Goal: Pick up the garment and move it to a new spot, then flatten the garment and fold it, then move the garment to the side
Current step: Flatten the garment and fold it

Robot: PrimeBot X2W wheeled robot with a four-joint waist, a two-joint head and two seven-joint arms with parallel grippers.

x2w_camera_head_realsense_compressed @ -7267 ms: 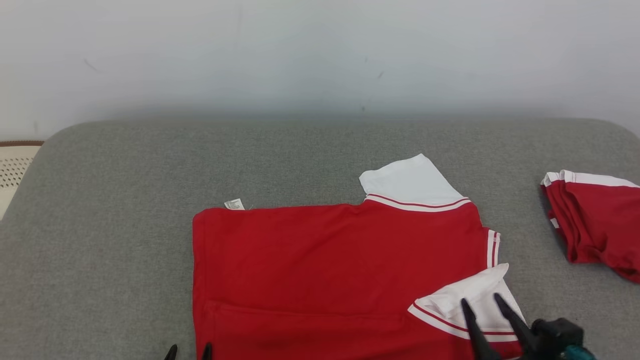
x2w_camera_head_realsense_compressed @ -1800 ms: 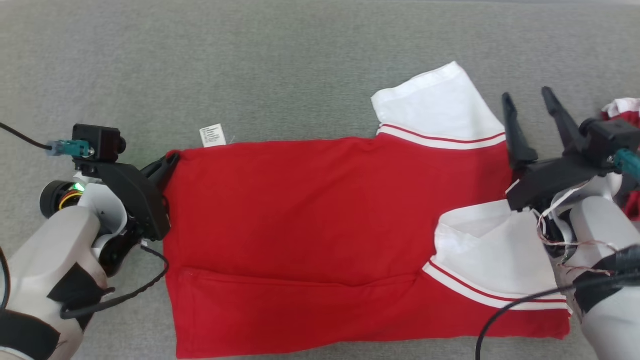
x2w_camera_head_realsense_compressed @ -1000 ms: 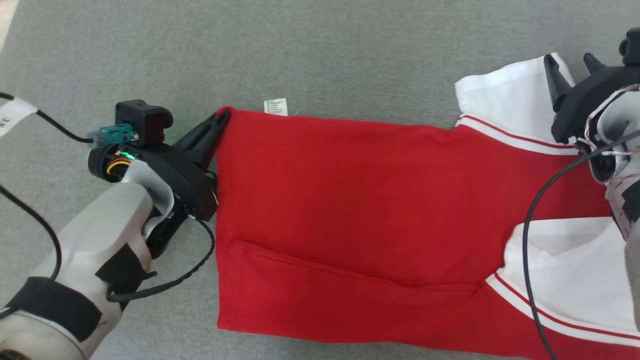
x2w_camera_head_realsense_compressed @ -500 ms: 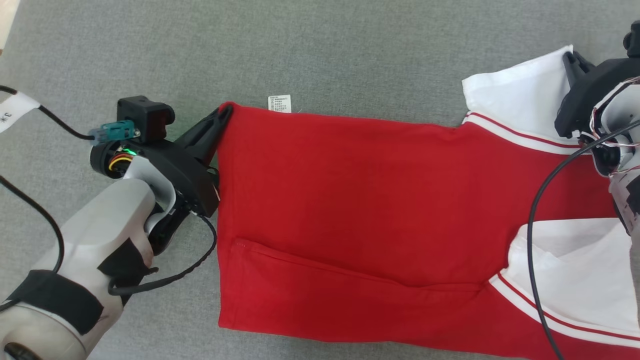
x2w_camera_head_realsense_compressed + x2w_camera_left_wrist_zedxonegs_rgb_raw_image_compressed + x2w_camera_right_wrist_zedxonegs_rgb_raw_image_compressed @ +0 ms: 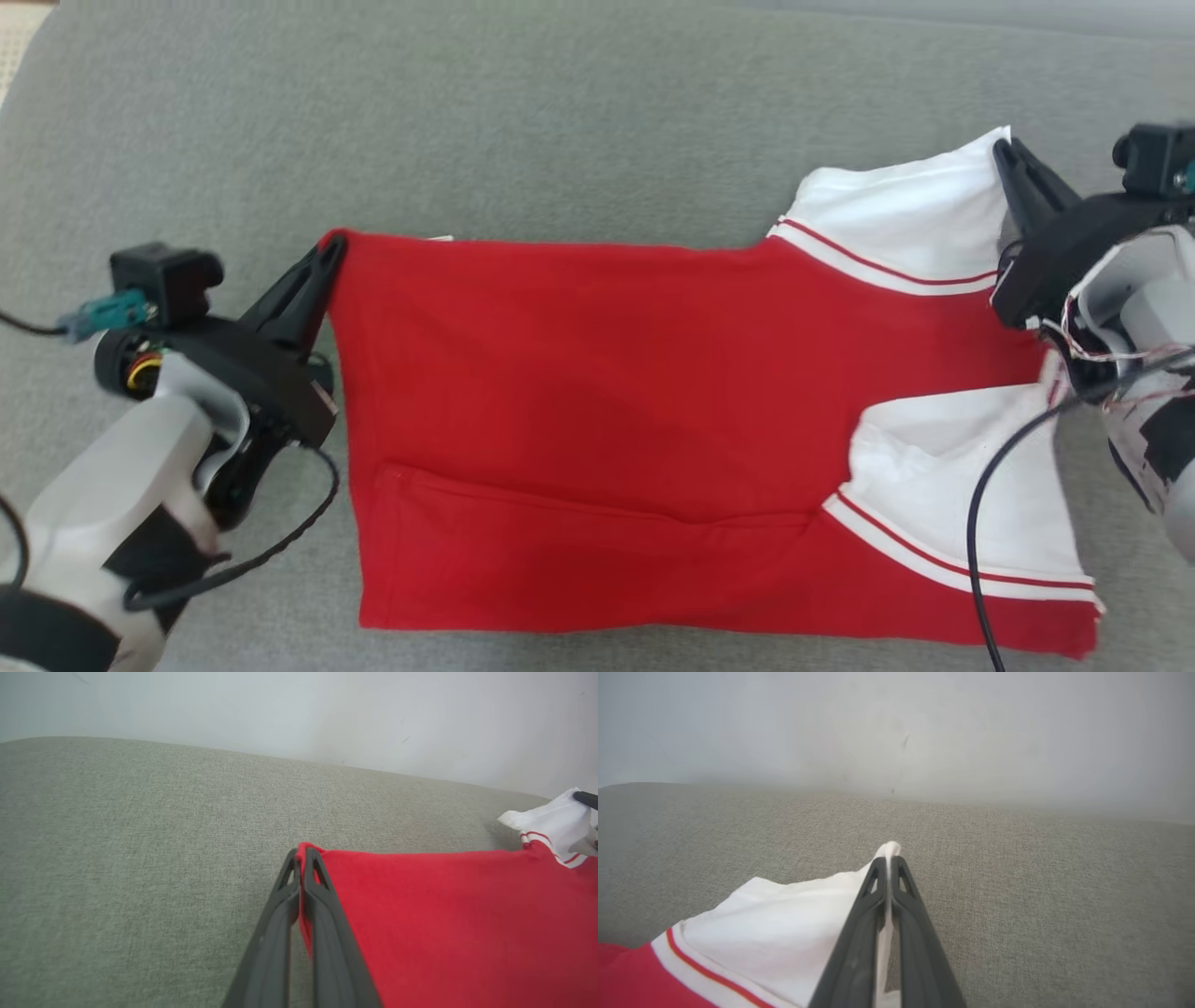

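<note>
- At far left, the left gripper [image 5: 331,250] pinches a corner of the red fabric shirt with white striped sleeves [image 5: 579,392], forearm slanting upward.
- Wrist views add a pale wall [image 5: 280,709] behind the grey woven cushion [image 5: 560,121] under it.
- Rightward, the right gripper [image 5: 1001,154] clamps the far white sleeve [image 5: 915,229]; its forearm is cut off.

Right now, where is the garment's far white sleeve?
Head view, upper right: the white sleeve just beyond the red body, its corner pinched by the right fingers.

One garment [image 5: 597,392], two tools [image 5: 333,247] [image 5: 1005,151]
</note>
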